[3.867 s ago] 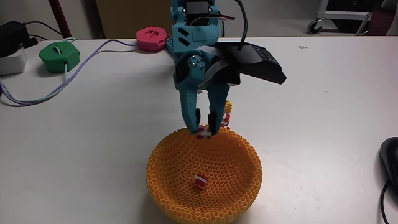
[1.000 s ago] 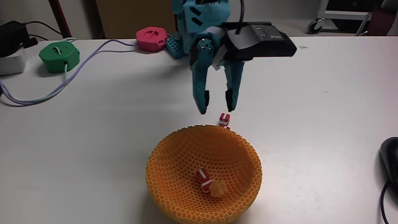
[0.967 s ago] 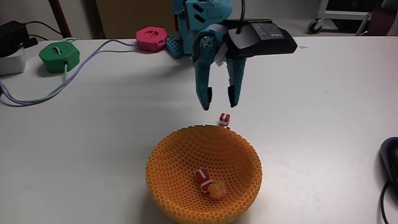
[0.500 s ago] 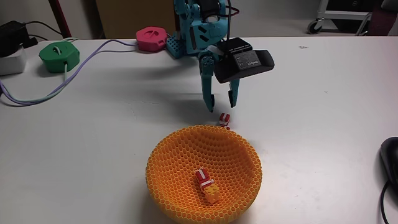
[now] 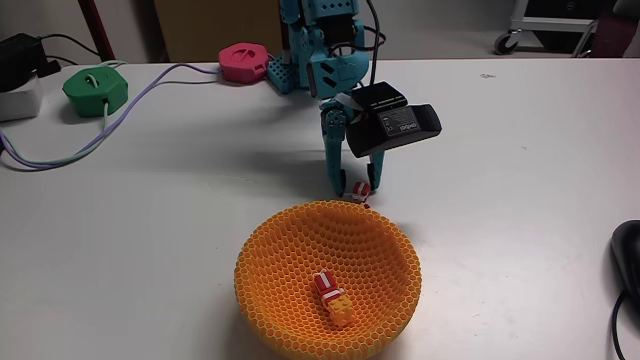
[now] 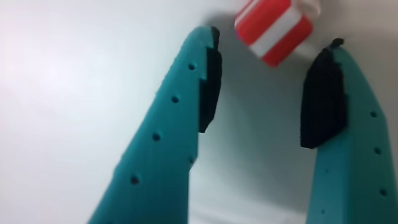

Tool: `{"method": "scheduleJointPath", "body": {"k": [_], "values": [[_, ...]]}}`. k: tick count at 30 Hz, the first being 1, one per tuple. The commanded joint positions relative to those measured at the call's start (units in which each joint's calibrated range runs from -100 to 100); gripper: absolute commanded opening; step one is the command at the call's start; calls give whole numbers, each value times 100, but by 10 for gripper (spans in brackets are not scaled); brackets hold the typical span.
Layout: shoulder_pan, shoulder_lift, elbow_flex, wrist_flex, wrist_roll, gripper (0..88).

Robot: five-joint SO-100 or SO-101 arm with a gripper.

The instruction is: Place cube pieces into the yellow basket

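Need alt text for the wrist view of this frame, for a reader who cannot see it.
The teal two-finger tool is open, its black-padded fingers straddling a small red-and-white striped cube on the white table. The cube lies just ahead of the fingertips, closer to the finger on the right of the view, touching neither pad.

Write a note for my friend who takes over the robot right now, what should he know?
Gripper: open, down at the table behind the yellow basket, its fingers either side of a red-and-white cube, not closed on it.
Done: two red-and-white cubes and the yellow-orange cube lie in the basket.
Left: close on the cube between the fingers, lift it, drop it in the basket. Something red just behind the basket's far rim might be another cube; check.
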Motion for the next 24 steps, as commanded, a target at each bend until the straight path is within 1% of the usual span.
{"method": "scheduleJointPath", "body": {"k": [1,4,6,7,8,10,12,14,17,20,22,24], "values": [[60,216,-428,-181,44,201],[60,396,-591,-181,44,195],[60,453,-620,-138,-34,173],[51,453,-620,-86,-78,151],[51,443,-630,36,-137,96],[107,386,-630,253,-176,26],[274,225,-688,340,68,0],[526,-49,-1121,775,400,0],[927,-475,-2363,1748,879,0],[1300,-438,-3769,1982,1304,0],[1449,-125,-4568,1947,1416,0],[1514,311,-5088,1774,1372,0]]}}
